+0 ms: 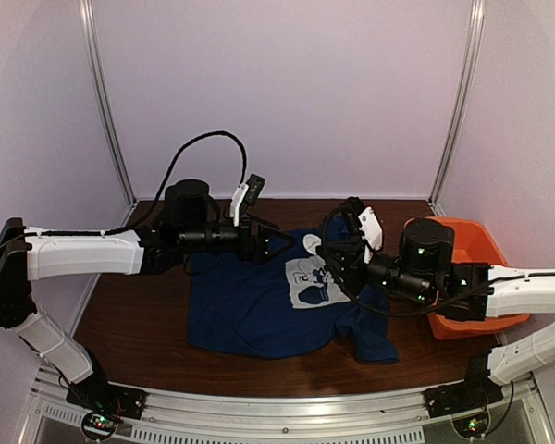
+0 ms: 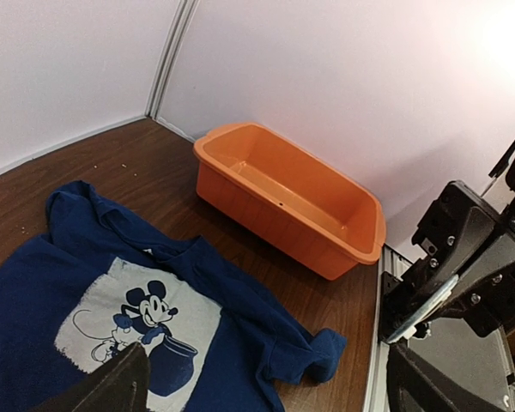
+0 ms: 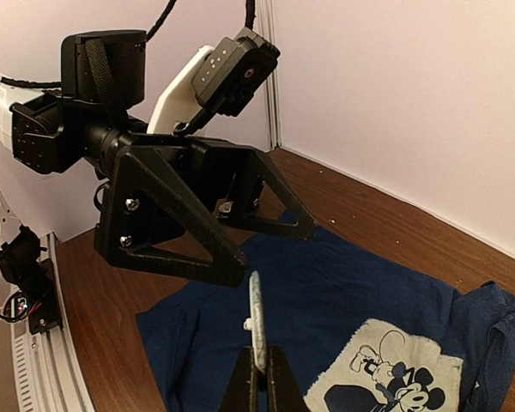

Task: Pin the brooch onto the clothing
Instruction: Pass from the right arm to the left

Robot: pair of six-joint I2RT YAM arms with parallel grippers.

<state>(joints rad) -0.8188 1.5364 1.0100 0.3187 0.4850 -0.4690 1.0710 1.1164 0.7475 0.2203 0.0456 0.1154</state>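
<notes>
Right gripper (image 3: 258, 371) pinches the brooch (image 3: 256, 322) — orange tub (image 2: 270, 215) beside the T-shirt (image 2: 30, 296).

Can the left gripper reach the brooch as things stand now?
Probably yes: the left gripper is open and faces the brooch, which the right gripper pinches above the T-shirt, with nothing between them.

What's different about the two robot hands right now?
The left gripper stands wide open; the right gripper is pinched shut. The left gripper holds nothing; the right gripper clamps the little brooch, seen edge-on. Both hover above the blue T-shirt.
</notes>
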